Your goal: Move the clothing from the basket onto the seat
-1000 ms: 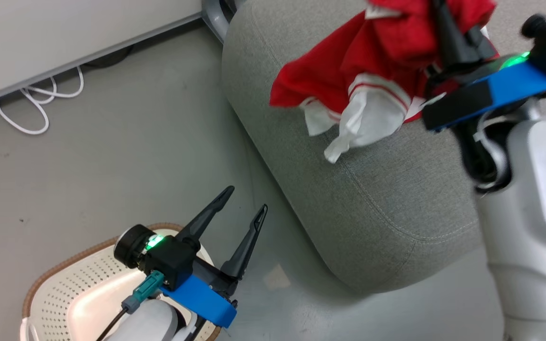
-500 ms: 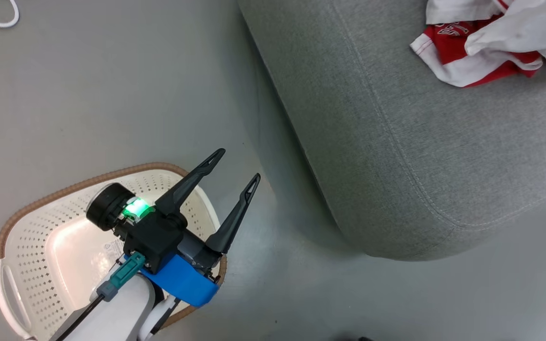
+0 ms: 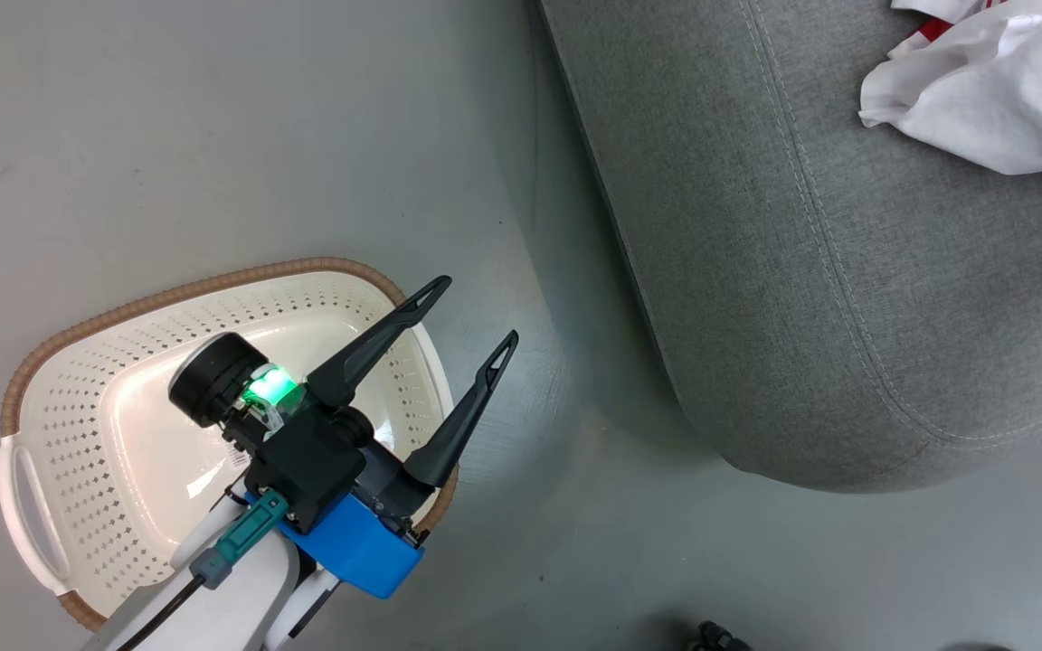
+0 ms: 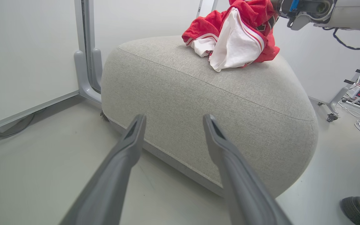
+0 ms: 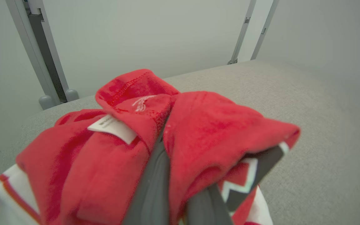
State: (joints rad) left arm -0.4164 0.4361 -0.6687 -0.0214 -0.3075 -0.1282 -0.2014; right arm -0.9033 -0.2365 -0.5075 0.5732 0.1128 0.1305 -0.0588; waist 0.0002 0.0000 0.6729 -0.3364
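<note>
my right pincer point(image 5: 180, 193) pinches a bunched fold of the clothing point(image 5: 217, 125), judged soft, light, limp; my left pincer point(image 3: 478, 309) spread.

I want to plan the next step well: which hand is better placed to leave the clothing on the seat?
The right hand: it is shut on the clothing, whose lower folds lie on the seat. The left hand is open and empty, low by the basket, away from the clothing.

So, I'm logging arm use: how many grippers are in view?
2. The left gripper is open above the basket; the right gripper is shut on the clothing lying on the seat.
</note>
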